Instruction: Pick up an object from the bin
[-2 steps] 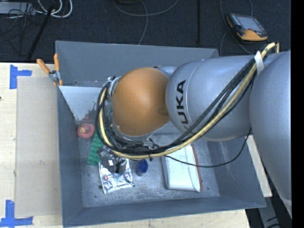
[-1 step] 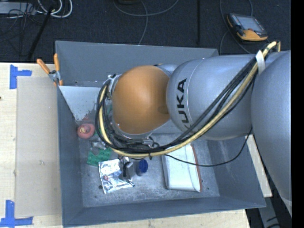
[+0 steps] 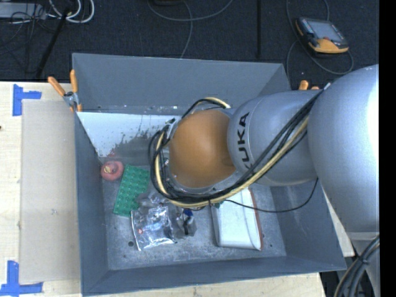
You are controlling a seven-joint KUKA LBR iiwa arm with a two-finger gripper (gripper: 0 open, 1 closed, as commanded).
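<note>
Arm (image 3: 278, 147) low over the bin's (image 3: 90, 215) middle.
My claw (image 3: 184, 220) hung beside a crumpled clear bag (image 3: 150, 226); whether it was clenched, I could not tell.

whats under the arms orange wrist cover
A crumpled clear plastic packet pokes out beneath the orange wrist cover, with a green studded plastic plate to its left and a white flat box to its right. The bin floor under the cover is hidden.
</note>
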